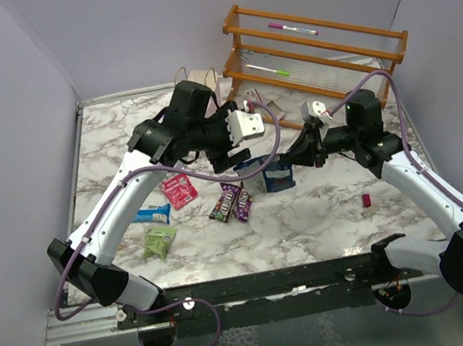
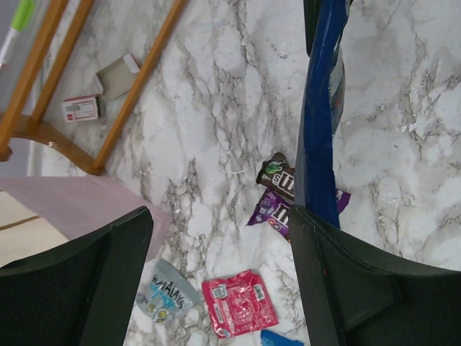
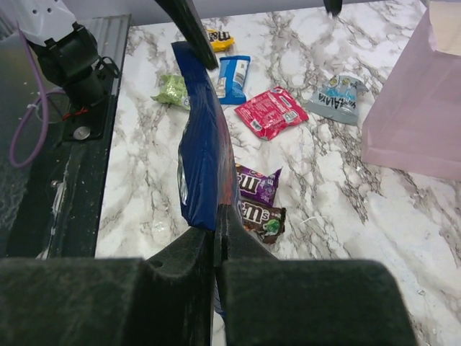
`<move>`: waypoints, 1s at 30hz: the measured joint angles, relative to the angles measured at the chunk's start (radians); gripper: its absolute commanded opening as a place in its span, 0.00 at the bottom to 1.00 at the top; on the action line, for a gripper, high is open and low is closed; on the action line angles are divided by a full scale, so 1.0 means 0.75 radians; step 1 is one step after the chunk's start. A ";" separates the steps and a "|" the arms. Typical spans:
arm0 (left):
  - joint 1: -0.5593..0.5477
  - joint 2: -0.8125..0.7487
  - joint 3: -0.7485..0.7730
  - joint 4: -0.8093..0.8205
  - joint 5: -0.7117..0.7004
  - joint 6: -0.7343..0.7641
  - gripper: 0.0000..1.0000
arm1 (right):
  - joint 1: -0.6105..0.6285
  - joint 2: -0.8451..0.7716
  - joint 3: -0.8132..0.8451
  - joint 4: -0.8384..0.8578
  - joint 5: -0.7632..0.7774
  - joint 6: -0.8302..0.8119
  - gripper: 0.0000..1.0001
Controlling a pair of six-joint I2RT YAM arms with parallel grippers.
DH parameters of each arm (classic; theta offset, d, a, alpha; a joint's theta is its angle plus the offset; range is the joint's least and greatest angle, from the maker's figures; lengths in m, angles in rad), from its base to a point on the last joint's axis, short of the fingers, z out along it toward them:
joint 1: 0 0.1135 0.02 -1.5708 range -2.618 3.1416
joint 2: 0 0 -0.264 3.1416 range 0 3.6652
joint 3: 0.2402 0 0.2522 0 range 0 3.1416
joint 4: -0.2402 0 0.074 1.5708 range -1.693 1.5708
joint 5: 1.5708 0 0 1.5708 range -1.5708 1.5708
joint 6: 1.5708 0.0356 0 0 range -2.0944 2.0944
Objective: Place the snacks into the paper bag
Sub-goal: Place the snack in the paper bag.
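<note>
Two candy bars (image 3: 259, 189) lie below blue bag (image 3: 204, 158) right claw (image 3: 216, 234) grips; left claw (image 2: 218, 220) gapes.

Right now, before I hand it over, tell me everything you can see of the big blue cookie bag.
The big blue cookie bag is a glossy, crinkled, deep-blue foil-like pouch, seen edge-on, with print I cannot read. The right gripper is shut on one end, holding it on edge over the marble table, next to two candy bars, one dark brown and one purple. The left gripper stands open at its other end; whether a finger touches the bag is unclear.
</note>
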 measured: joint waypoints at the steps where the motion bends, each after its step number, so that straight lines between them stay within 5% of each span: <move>1: 0.000 -0.003 0.028 -0.015 -0.015 0.011 0.79 | 0.000 0.000 0.000 0.000 0.008 0.000 0.01; 10: -0.047 -0.068 0.130 -0.101 -0.024 0.038 0.80 | 0.000 0.001 0.000 0.001 0.037 0.001 0.01; 18: -0.070 -0.069 -0.044 -0.067 0.017 0.015 0.68 | 0.000 -0.002 -0.007 0.011 0.036 0.011 0.01; 23: -0.070 -0.052 -0.127 -0.020 0.037 -0.014 0.42 | 0.000 -0.008 -0.010 0.011 0.036 0.013 0.01; 27: -0.070 -0.052 -0.179 0.053 0.082 -0.052 0.05 | 0.000 -0.008 -0.010 0.012 0.036 0.013 0.02; 30: -0.070 -0.057 -0.226 0.117 0.106 -0.094 0.00 | 0.000 -0.009 -0.014 0.014 0.039 0.014 0.06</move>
